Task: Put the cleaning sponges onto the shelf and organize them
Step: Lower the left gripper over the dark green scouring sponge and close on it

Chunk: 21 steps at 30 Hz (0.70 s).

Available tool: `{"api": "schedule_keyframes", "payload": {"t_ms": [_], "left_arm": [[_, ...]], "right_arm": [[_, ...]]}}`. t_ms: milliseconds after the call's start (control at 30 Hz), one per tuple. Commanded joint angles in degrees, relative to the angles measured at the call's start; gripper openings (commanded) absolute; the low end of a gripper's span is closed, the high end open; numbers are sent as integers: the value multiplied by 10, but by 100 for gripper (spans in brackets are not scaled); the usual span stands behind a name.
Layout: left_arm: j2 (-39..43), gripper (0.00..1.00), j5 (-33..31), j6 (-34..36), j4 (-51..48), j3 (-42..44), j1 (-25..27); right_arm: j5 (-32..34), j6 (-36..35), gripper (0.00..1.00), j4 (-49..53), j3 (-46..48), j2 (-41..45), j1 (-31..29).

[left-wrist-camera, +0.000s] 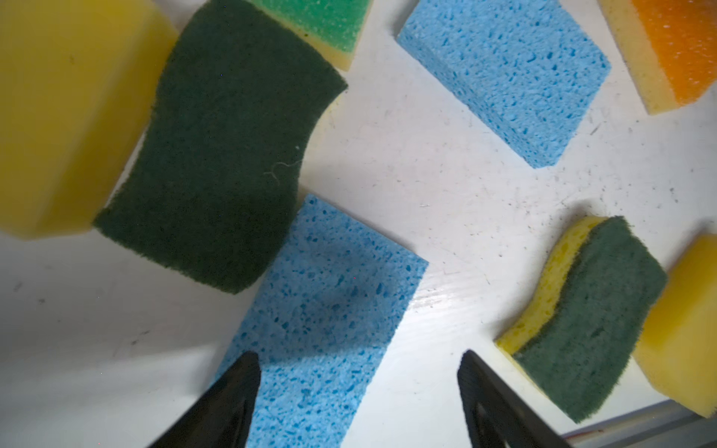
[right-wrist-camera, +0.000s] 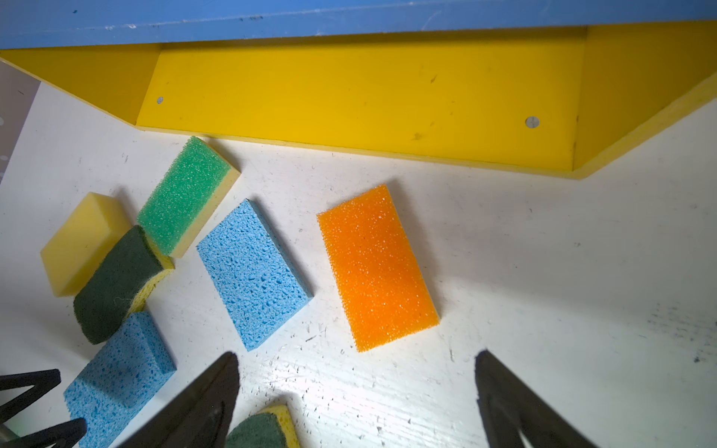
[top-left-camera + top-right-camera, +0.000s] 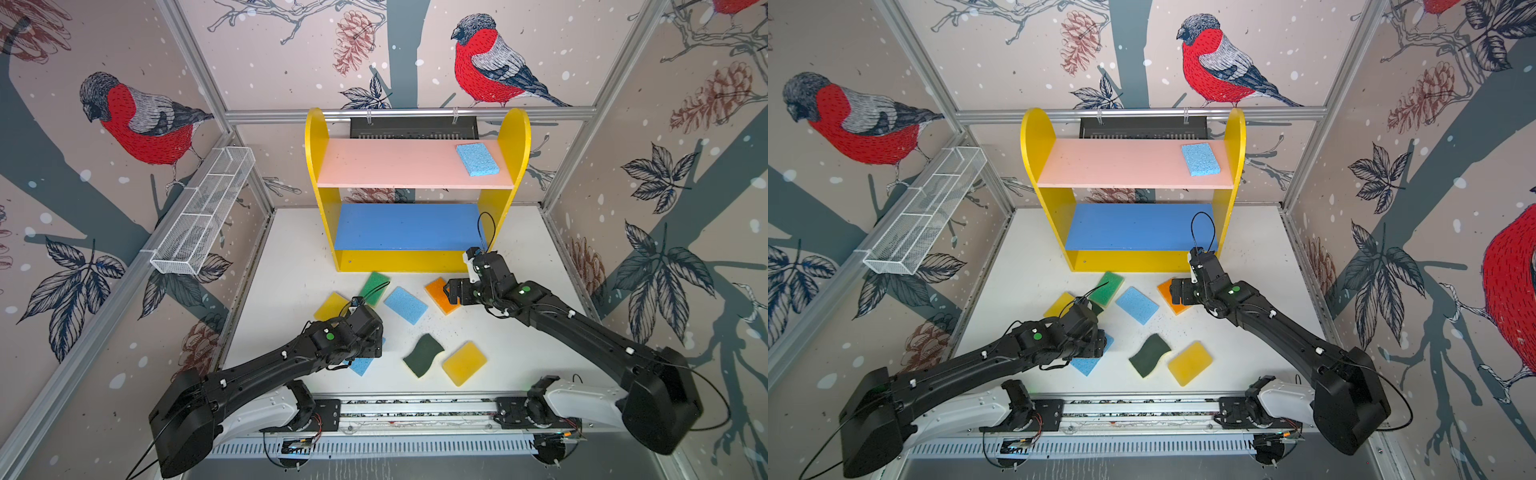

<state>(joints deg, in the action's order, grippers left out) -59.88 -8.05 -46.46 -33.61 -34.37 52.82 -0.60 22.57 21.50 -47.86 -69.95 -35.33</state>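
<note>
The yellow shelf [image 3: 415,261] stands at the back, with one light blue sponge [image 3: 477,159] on the right end of its pink board. On the table before it lie green [image 3: 375,287], yellow [image 3: 330,306], light blue [image 3: 405,305] and orange [image 3: 436,291] sponges. Nearer the front are a dark green scourer [image 3: 423,354] and another yellow sponge [image 3: 464,363]. My left gripper [image 1: 360,355] is open above a third blue sponge [image 1: 326,310], one finger over it and one over bare table. A second scourer [image 1: 225,155] lies beside it. My right gripper [image 2: 357,353] is open and empty, just short of the orange sponge [image 2: 376,267].
A white wire-mesh basket [image 3: 203,216] hangs on the left wall. A black box [image 3: 413,126] sits behind the shelf's top. The arms' metal rail [image 3: 415,409] runs along the table's front edge. The blue middle board [image 3: 409,226] carries nothing.
</note>
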Motion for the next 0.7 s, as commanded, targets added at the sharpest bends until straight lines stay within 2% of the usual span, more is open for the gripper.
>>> {"api": "schedule_keyframes", "payload": {"t_ms": [0, 167, 300, 667], "left_arm": [[-7, 82, -6, 19, 18, -14, 22], [-53, 86, -17, 60, 51, -40, 76], [-101, 96, -14, 98, 74, -56, 106], [-159, 97, 54, 160, 155, -69, 144]], "right_arm": [[0, -5, 95, -8, 4, 7, 0], [8, -2, 95, -3, 12, 22, 2], [10, -2, 96, 1, 23, 38, 10], [15, 5, 96, 13, 53, 72, 24]]}}
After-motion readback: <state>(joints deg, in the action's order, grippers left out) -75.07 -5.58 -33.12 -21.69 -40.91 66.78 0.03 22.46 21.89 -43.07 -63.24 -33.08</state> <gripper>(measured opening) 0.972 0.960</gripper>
